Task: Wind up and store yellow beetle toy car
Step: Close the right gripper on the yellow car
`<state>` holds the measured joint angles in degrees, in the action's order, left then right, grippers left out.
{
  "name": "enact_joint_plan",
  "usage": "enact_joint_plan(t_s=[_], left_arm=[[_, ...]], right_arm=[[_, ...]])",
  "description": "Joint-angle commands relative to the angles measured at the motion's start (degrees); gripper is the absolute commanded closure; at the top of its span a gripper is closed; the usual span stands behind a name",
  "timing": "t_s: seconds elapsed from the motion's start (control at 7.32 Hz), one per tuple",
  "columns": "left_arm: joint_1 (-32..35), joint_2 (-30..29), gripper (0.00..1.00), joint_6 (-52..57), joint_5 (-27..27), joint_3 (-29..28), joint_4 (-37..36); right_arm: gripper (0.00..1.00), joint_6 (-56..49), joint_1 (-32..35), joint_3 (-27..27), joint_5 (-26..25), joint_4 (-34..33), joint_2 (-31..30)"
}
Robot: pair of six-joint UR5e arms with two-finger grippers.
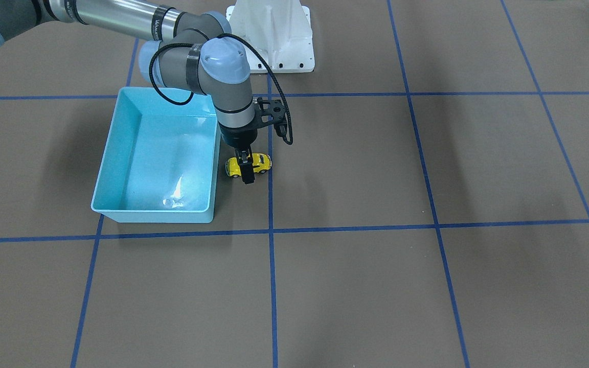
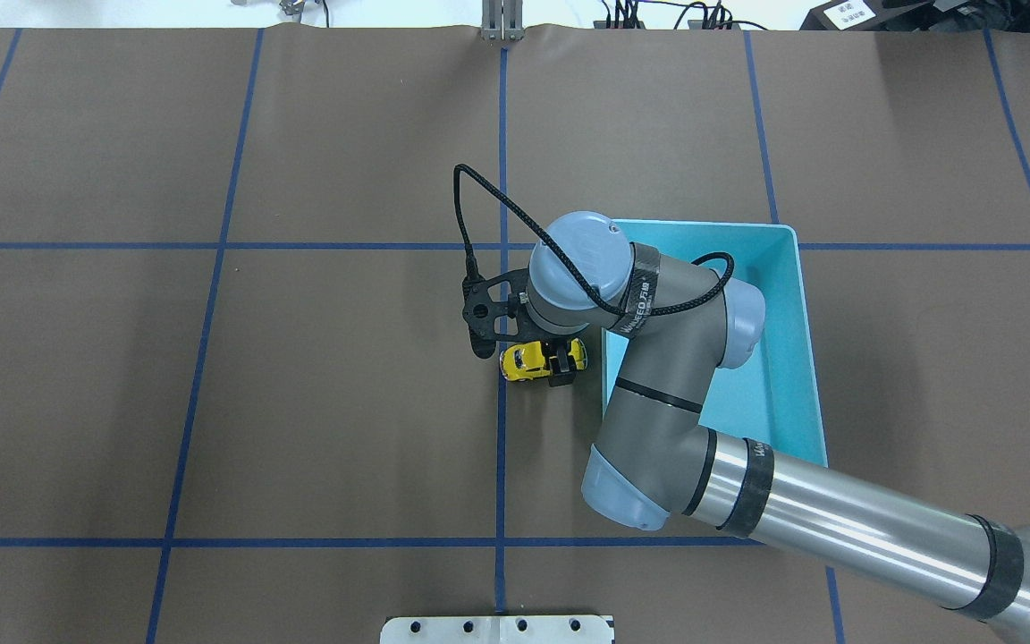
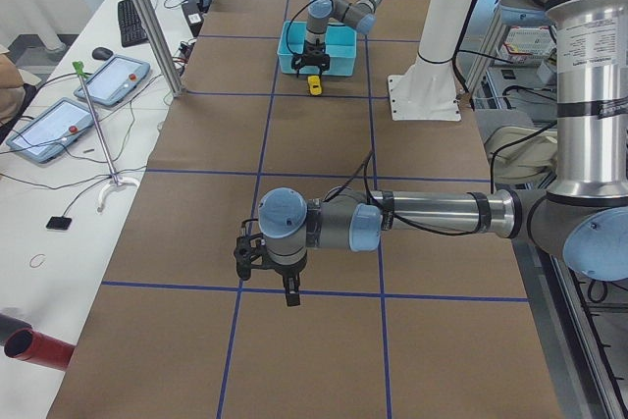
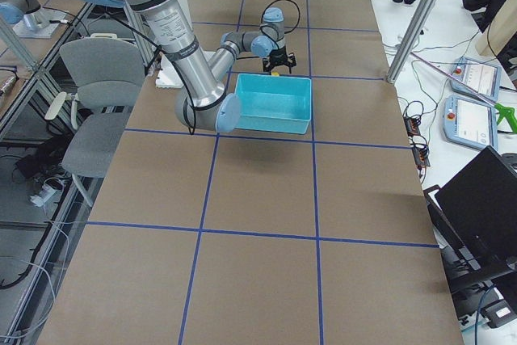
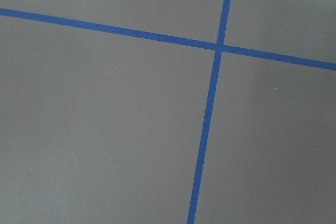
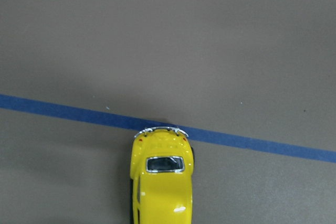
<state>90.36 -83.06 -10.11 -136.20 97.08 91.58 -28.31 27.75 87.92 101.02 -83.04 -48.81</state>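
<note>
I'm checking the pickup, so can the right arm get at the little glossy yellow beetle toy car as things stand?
Probably yes: the right gripper straddles the yellow beetle toy car from above, with nothing between them. The light blue plastic bin stands beside it.

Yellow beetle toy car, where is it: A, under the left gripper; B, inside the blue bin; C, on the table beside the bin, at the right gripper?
C: the yellow beetle toy car sits on the table just outside the blue bin, straddled by the right gripper.
</note>
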Motion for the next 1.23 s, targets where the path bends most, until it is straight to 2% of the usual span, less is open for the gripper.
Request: enact_joint_plan(t_s=[0.0,0.68,0.82,1.09], left_arm=[[0.0,0.0,0.0,0.0,0.06,-0.05,0.0],[0.0,0.0,0.0,0.0,0.06,0.04,0.0],[0.0,0.0,0.0,0.0,-0.03,-0.05,0.0],[0.0,0.0,0.0,0.0,-0.03,0.04,0.0]], right_arm=[[0.0,0.1,-0.06,-1.44,-0.04,0.34,0.47],[0.0,0.8,-1.12,-1.18,-0.13,0.25,0.83],[0.04,0.8,-1.12,-1.35,-0.13,0.25,0.74],[0.04,0.89,-1.12,-1.44,-0.04,0.34,0.21]])
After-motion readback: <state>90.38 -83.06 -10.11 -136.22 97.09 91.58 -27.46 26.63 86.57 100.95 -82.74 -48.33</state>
